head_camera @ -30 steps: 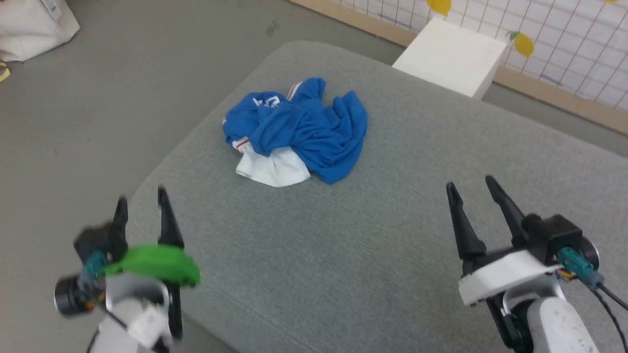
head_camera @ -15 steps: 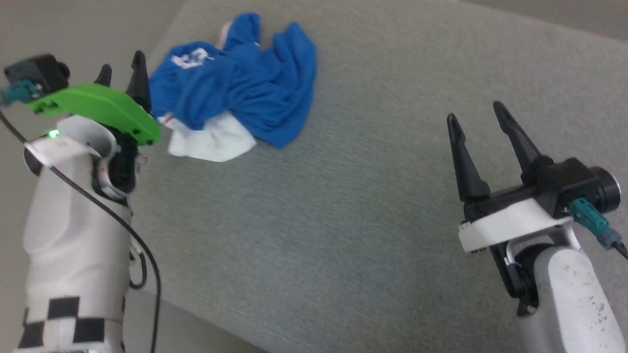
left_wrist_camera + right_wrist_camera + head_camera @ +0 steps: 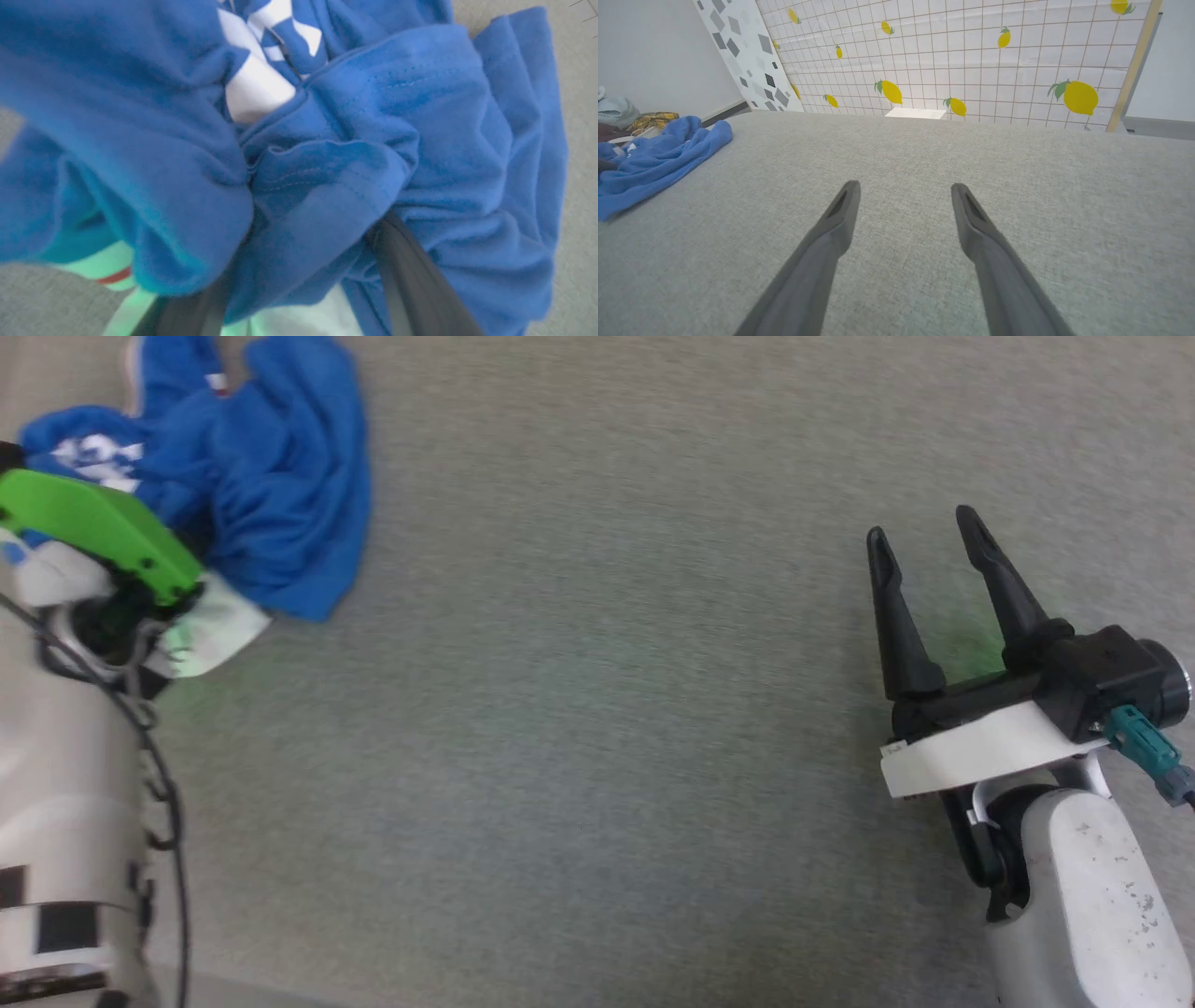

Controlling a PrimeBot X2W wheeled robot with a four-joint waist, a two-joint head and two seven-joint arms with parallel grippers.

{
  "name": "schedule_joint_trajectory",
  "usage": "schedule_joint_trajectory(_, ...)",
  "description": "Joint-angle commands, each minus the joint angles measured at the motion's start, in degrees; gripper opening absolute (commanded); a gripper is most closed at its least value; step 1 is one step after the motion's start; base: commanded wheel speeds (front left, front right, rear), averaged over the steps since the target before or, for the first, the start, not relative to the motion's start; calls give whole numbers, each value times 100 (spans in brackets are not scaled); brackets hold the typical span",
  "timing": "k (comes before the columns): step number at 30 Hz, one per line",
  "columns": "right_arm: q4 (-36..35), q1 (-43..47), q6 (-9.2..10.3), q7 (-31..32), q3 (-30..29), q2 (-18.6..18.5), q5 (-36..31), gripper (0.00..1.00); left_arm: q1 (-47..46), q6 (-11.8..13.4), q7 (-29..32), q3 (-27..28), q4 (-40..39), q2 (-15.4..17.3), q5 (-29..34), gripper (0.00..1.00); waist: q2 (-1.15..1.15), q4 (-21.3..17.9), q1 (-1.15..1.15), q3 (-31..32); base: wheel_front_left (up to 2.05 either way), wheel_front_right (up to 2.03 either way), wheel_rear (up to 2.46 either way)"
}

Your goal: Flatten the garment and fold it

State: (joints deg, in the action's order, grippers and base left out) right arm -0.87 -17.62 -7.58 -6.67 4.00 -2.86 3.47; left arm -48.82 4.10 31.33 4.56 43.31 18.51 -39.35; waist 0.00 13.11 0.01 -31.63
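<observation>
The garment point(image 3: 280, 504) lies crumpled at the upper left of the head view, bright blue with a white sleeve and white lettering showing. My left gripper point(image 3: 313, 233) is down in the heap under its green cover. Its dark fingers point(image 3: 411, 280) stand apart, open, pushed into the blue folds with a ridge of cloth point(image 3: 322, 186) between them and their tips buried. My right gripper point(image 3: 921, 525) hovers open over bare grey cushion, far to the right of the garment. In the right wrist view the gripper point(image 3: 905, 187) holds nothing and the garment point(image 3: 658, 158) lies off to the left.
The garment rests on a wide grey fabric cushion point(image 3: 607, 709). Beyond its far edge stand a white box point(image 3: 915, 113) and a lemon-patterned grid wall point(image 3: 971, 46). Other clothes point(image 3: 616, 112) are piled at the far left.
The head camera has tipped down and swung, shifting the whole picture. The left gripper has advanced from the cushion's near edge onto the garment and into its folds. The right gripper stays open.
</observation>
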Motion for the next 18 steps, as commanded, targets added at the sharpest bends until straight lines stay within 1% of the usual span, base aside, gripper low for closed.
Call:
schedule_joint_trajectory(1,60,-34,9,-72,-2,-3,70,100,254,-27,281,-183,177,-239,-30,31,0,-326,-1,-124,0,0,0)
schedule_joint_trajectory(2,114,-15,9,-106,-3,-3,102,100,303,-76,221,-215,101,-169,22,7,0,-323,-1,-23,0,0,0)
schedule_joint_trajectory(3,165,2,9,-136,-1,-3,130,100,340,-89,30,-225,21,-88,107,0,0,-322,-1,83,0,0,0)
schedule_joint_trajectory(6,330,78,9,-234,-1,-3,208,100,458,-95,-958,-233,-261,185,473,0,0,-314,-1,483,0,0,0)
schedule_joint_trajectory(7,380,109,9,-264,-12,-3,235,100,483,-101,-1252,-236,-337,228,564,0,0,-306,-1,622,0,0,0)
schedule_joint_trajectory(10,565,254,9,-355,-57,-2,319,100,513,-20,-2330,-244,-569,376,929,0,0,-277,-1,1170,0,0,0)
schedule_joint_trajectory(12,652,374,9,-396,-88,-2,394,100,483,32,-2888,-289,-709,446,1149,0,0,-269,-1,1500,0,0,0)
schedule_joint_trajectory(14,748,511,9,-440,-124,-2,462,100,430,64,-3357,-392,-864,443,1356,0,0,-272,-1,1870,0,0,0)
schedule_joint_trajectory(16,800,656,9,-457,-153,-2,517,100,361,81,-3698,-470,-1032,361,1461,0,0,-292,-1,2178,0,0,0)
schedule_joint_trajectory(17,826,774,9,-471,-181,-2,568,100,261,71,-3955,-570,-1201,280,1553,0,0,-345,-1,2428,0,0,0)
schedule_joint_trajectory(18,832,813,9,-474,-192,-2,588,100,203,66,-4029,-621,-1267,238,1588,0,0,-378,-1,2522,0,0,0)
